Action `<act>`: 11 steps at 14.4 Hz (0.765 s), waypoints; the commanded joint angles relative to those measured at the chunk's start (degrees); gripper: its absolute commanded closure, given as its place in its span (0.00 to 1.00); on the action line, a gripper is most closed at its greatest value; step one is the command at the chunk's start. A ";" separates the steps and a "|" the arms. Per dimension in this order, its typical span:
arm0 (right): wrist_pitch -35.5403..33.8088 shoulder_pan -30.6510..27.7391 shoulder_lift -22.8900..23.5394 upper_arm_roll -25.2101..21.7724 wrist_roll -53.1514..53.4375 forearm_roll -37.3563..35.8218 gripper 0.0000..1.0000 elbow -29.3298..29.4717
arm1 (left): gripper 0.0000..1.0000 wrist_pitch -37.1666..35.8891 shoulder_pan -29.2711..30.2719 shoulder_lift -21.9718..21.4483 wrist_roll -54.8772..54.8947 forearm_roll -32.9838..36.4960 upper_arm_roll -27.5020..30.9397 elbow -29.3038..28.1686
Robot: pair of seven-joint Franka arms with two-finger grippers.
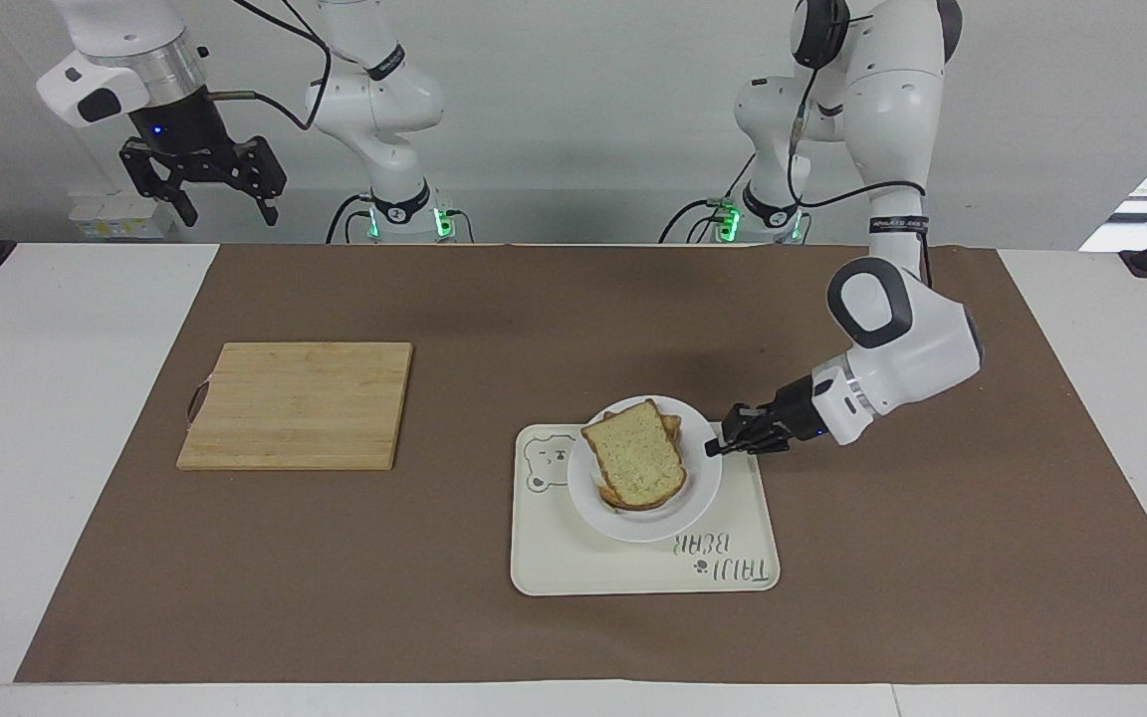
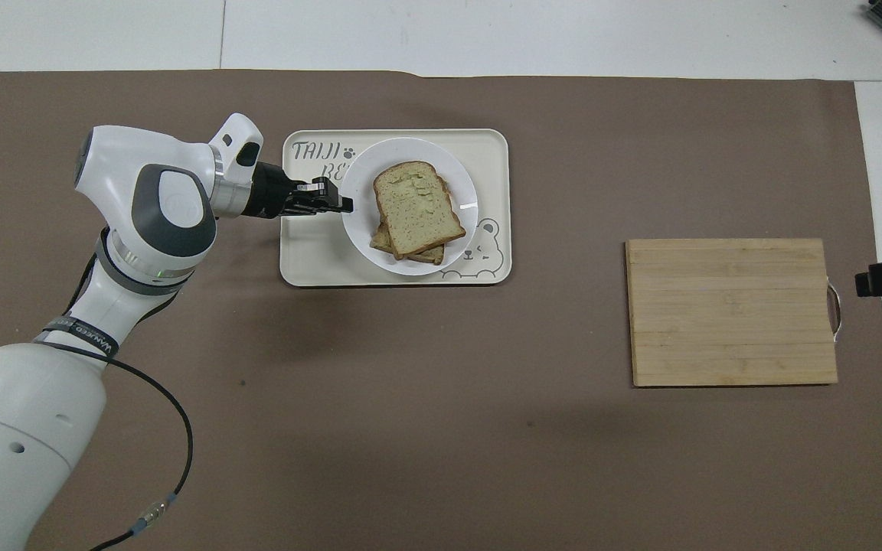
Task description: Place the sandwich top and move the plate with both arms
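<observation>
1. A brown mat (image 1: 573,637) covers the white table (image 1: 56,418); a pale wall rises at the robots' end.
2. The left gripper (image 1: 714,447) (image 2: 343,204) has its fingers clamped on the rim of the plate (image 1: 693,498) (image 2: 357,229), over the bear tray (image 1: 573,568) (image 2: 311,264).
3. The sandwich top (image 1: 636,457) (image 2: 416,209) caps the stack on the plate.
4. The right gripper (image 1: 225,204) waits aloft, fingers spread and empty, the cutting board (image 1: 295,403) (image 2: 732,310) lying toward its end of the table.

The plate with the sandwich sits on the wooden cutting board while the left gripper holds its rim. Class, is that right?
Not quite. The plate is over the cream bear tray, not the cutting board, which is bare, as the facing view shows. The left gripper does hold its rim.
</observation>
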 commanded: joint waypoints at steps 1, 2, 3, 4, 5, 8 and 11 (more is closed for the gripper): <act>-0.11 -0.42 0.08 0.26 -0.82 0.09 0.00 0.28 | 0.85 -0.30 -0.36 0.11 -0.55 2.15 0.52 1.16; -0.11 -0.42 0.08 0.26 -0.82 0.09 0.00 0.28 | 0.62 -0.65 -0.27 0.02 -0.55 3.03 0.52 1.07; -0.11 -0.42 0.08 0.17 -0.82 0.09 0.00 0.28 | 0.47 -0.13 -0.36 -0.15 -0.29 4.17 0.78 0.98; -0.11 -0.42 0.08 0.26 -0.82 0.09 0.00 0.28 | 0.43 0.05 -0.36 -0.50 -0.38 6.97 0.87 1.15; -0.11 -0.42 0.08 0.26 -0.82 0.09 0.00 0.28 | 0.39 -0.30 0.07 -1.12 -0.72 10.39 0.96 1.24; -0.11 -0.42 0.08 0.26 -0.82 0.09 0.00 0.28 | 0.25 -1.97 1.31 -3.58 -0.73 14.55 1.13 1.15; -0.11 -0.42 0.08 0.26 -0.82 0.09 0.00 0.28 | 0.00 -2.40 1.31 -5.77 -0.64 20.59 2.80 1.33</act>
